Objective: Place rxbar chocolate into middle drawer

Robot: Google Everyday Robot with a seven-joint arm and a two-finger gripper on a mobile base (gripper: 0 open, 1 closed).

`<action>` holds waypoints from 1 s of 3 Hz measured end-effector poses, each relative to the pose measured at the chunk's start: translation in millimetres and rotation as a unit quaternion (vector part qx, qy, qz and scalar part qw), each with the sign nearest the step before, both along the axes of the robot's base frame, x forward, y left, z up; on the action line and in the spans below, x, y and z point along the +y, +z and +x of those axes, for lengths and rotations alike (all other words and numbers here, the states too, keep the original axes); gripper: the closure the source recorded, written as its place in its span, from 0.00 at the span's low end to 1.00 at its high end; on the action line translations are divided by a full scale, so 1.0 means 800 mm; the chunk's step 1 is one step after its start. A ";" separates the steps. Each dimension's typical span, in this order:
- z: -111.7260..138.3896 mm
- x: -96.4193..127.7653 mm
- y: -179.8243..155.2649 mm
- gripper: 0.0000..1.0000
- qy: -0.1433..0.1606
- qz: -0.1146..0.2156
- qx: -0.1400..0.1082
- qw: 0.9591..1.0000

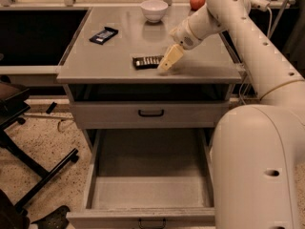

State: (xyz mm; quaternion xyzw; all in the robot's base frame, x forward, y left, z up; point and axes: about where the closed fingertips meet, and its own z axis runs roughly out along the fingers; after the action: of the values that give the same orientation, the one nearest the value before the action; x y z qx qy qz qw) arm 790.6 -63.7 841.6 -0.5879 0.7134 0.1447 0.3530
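Observation:
The rxbar chocolate (147,61) lies flat on the grey cabinet top, near its front edge, a dark bar with a row of pale markings. My gripper (167,61) hangs down from the white arm with its pale fingers at the bar's right end, right against it. The middle drawer (150,190) is pulled wide open below, its deep grey tray showing nothing inside, its black handle at the bottom edge. The upper drawer front (150,113) is closed.
A dark blue-black bar with a white label (104,35) lies at the top's left. A white bowl (154,9) and a red apple (197,1) stand at the back. My white body (257,166) fills the right. A black chair base (33,175) stands left.

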 end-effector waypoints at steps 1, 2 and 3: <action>-0.008 0.000 -0.016 0.00 0.004 0.003 0.010 1.000; -0.010 0.000 -0.014 0.15 0.004 0.004 0.012 1.000; -0.010 0.000 -0.014 0.38 0.004 0.004 0.012 1.000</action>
State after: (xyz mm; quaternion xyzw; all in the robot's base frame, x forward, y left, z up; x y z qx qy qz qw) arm 782.6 -63.5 830.2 -0.5880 0.7143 0.1559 0.3461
